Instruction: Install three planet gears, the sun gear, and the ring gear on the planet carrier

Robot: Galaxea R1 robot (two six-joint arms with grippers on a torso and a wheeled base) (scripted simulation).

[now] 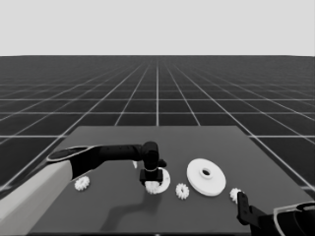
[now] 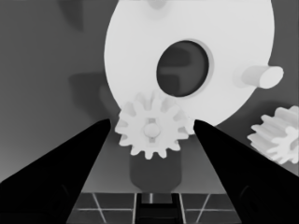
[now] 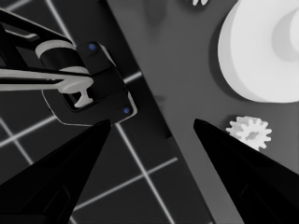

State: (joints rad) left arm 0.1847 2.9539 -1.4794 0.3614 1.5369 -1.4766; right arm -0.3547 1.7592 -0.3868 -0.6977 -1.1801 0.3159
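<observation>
1. Head view: the left gripper hangs over the smaller round part, near the table's middle, with a planet gear right under its fingers at that part's near rim. The larger round part lies just to the right, apart from it. 3 more gears lie loose: 1 by the left arm, 1 between the 2 round parts, and 1 near the right corner. A thin white piece shows behind the left arm. The right gripper waits at the lower right corner

2. Left wrist view: the fingers stand spread, with clear gaps on either side of the gear, so nothing is pinched. That gear sits on a peg at the smaller round part's edge; another peg stands bare, and a loose gear lies beside the part

3. Right wrist view: its fingers are spread and empty above the table corner, with a gear and the larger round part nearby, and dark machinery past the edge

4. Handling, as I judge it: the gears look rigid, light and small; the toothed rim gives purchase, so pinch across opposite teeth, keep the gear level, and leave its bore free for the peg
</observation>
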